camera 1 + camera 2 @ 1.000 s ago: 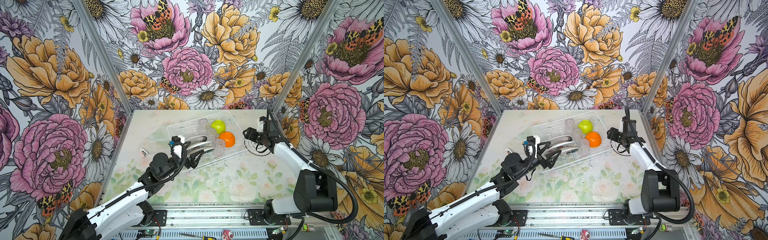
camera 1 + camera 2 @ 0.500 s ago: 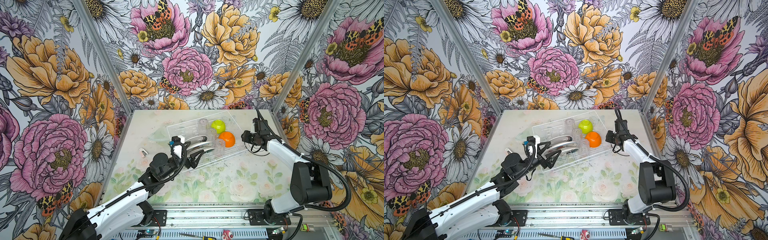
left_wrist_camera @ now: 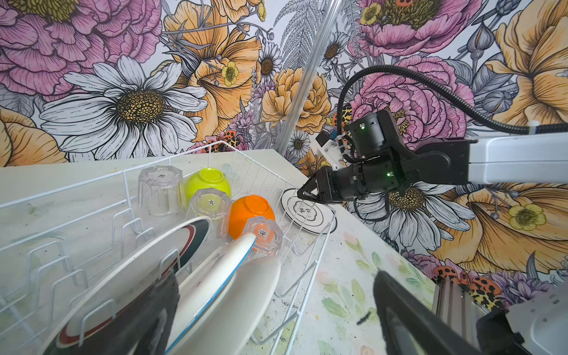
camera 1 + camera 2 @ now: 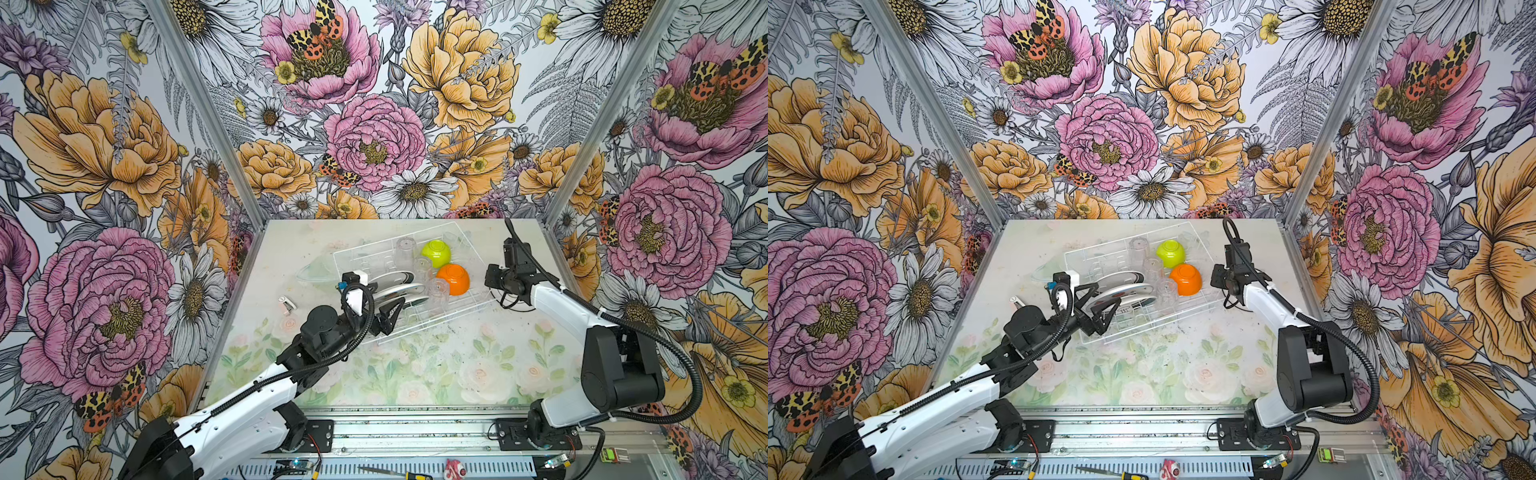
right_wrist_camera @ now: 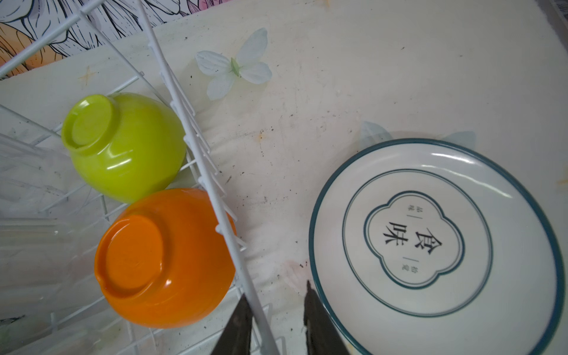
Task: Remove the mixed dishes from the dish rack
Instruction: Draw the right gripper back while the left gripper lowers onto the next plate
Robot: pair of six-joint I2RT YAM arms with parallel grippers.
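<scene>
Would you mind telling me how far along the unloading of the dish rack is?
Done: one teal-rimmed plate lies on the table beside the dish rack. In hand: nothing is gripped. The left gripper has its jaws wide open over the standing plates, and the right gripper is closing around the rack's rim by the unloaded plate. Left: those plates, three tumblers, the lime-green bowl and the orange bowl.

The orange bowl (image 5: 166, 261) and lime-green bowl (image 5: 123, 147) look like glossy plastic; the dish rack (image 5: 197, 153) is smooth white-coated wire.
</scene>
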